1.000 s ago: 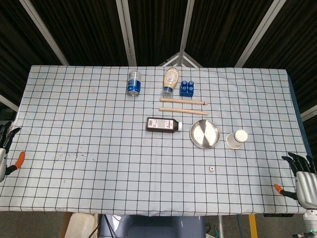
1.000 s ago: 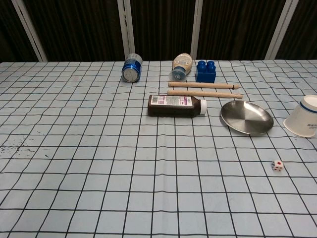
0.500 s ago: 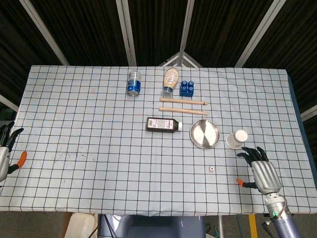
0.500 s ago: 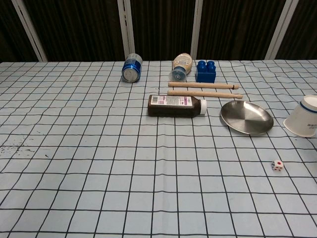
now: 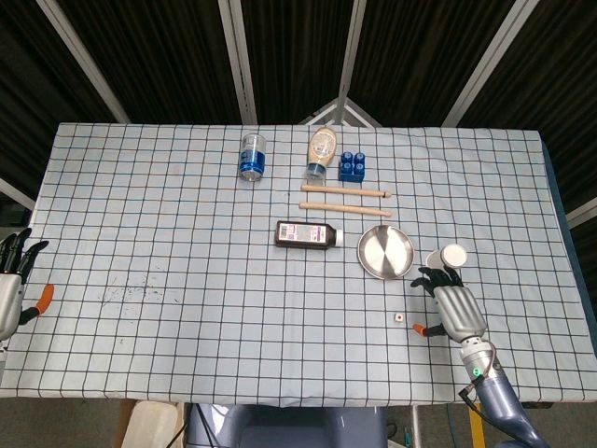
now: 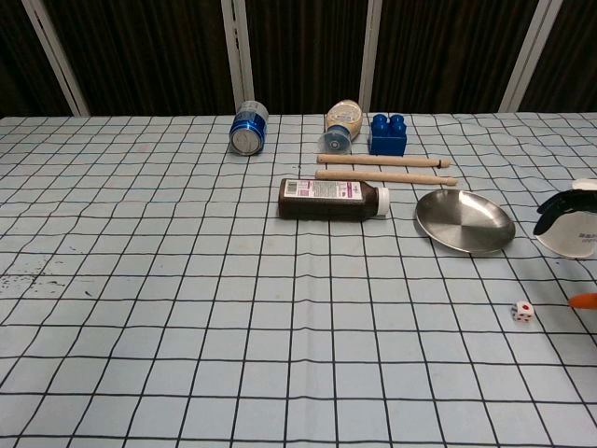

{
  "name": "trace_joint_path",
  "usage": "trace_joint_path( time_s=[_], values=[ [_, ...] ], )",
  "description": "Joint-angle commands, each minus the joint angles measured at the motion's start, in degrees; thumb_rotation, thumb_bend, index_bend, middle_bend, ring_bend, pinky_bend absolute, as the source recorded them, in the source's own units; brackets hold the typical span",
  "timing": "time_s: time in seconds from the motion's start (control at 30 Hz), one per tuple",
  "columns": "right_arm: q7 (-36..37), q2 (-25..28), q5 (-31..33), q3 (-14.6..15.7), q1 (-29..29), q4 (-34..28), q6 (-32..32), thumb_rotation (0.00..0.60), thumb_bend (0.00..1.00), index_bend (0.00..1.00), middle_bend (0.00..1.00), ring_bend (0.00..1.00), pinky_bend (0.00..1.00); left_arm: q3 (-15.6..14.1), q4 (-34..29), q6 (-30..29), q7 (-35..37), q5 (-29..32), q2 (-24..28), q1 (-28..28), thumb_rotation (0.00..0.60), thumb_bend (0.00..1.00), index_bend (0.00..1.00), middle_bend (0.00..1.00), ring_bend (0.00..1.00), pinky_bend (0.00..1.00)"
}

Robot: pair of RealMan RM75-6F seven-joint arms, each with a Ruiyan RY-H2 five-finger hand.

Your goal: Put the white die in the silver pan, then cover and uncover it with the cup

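The small white die lies on the checked cloth in front of the silver pan. A white paper cup stands upside down just right of the pan. My right hand is low and open, fingers spread, just right of the die and partly in front of the cup; its orange thumb tip shows at the chest view's right edge. My left hand stays open at the table's left edge, holding nothing.
A dark brown bottle lies left of the pan. Two wooden sticks lie behind it. Further back are a blue can, a tan squeeze bottle and a blue block.
My right hand has moved left and forward from the table's right edge to beside the die, now overlapping the cup. The left hand has barely shifted.
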State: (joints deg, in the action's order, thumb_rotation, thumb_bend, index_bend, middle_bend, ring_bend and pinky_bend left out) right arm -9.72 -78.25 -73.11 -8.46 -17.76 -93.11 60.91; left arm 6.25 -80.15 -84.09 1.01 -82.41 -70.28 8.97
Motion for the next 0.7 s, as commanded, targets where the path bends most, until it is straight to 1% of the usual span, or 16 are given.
trace_joint_path(
  time_s=[0.03, 0.13, 0.3, 0.7],
  values=[
    [-0.45, -1.19, 0.76, 0.08, -0.66, 0.71, -0.69, 0.600, 0.02, 0.35, 0.17, 0.14, 0.00, 0.16, 0.01, -0.15, 0.10, 0.19, -0.01, -0.05, 0.600, 0.55, 0.15, 0.00, 0.00, 0.10],
    [-0.66, -1.91, 1.11, 0.08, -1.13, 1.10, -0.94, 0.600, 0.03, 0.36, 0.17, 0.14, 0.00, 0.16, 0.05, -0.10, 0.14, 0.25, 0.00, -0.06, 0.600, 0.55, 0.15, 0.00, 0.00, 0.10],
    [-1.51, -2.63, 1.24, 0.38, -1.65, 1.55, -0.72, 0.600, 0.07, 0.41, 0.17, 0.14, 0.00, 0.06, 0.04, -0.11, 0.06, 0.11, 0.00, -0.04, 0.600, 0.55, 0.15, 0.00, 0.00, 0.10],
    [-0.66, -4.89, 2.44, 1.42, -1.93, 3.64, -1.24, 0.600, 0.07, 0.46, 0.17, 0.14, 0.00, 0.07, 0.08, 0.02, -0.20, 0.25, -0.07, 0.02, 0.600, 0.55, 0.16, 0.00, 0.00, 0.10]
  ],
)
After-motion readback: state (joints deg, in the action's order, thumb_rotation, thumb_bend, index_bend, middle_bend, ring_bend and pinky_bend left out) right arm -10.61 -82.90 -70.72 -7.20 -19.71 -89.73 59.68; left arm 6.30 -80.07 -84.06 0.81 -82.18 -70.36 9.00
